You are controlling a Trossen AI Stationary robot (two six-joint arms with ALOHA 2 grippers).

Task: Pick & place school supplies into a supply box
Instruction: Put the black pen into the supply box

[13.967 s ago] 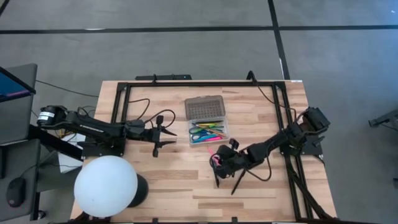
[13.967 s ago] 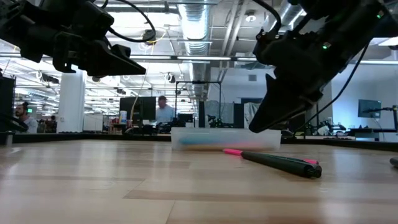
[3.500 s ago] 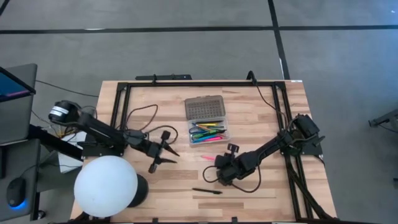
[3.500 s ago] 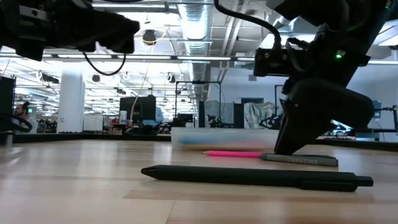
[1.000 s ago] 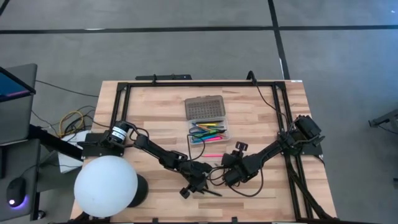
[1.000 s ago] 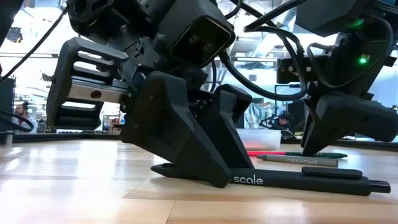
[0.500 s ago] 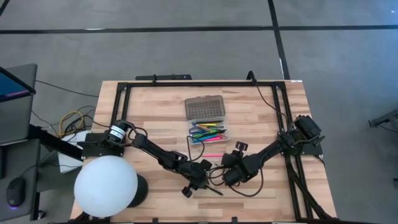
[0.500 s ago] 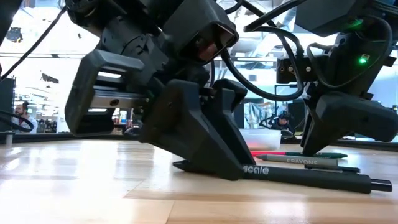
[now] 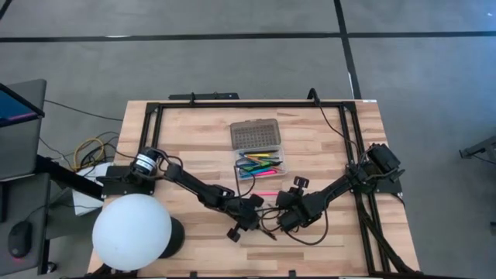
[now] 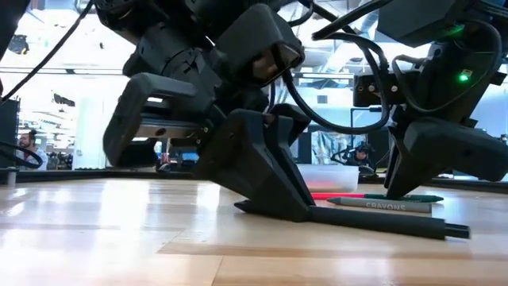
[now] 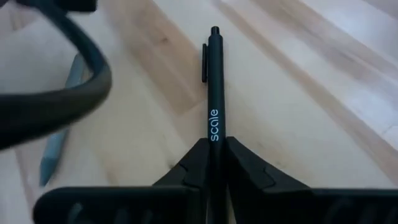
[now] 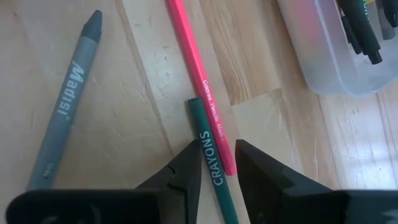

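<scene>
The left claw [image 11: 214, 163] is down on the bench near its front edge, clenched on the black pen [image 11: 214, 93], whose long axis runs straight out from between the fingers [image 11: 245, 168] and lies flat on the wood. The box [image 9: 259, 155] sits open toward the back of the bench, well apart from the pen, so my guess is the lift must carry it back there. The right claw [image 12: 217, 171] rests just beside, its fingers parted astride a green crayon [image 12: 212, 162], with a pink pencil [image 12: 199, 81] alongside.
</scene>
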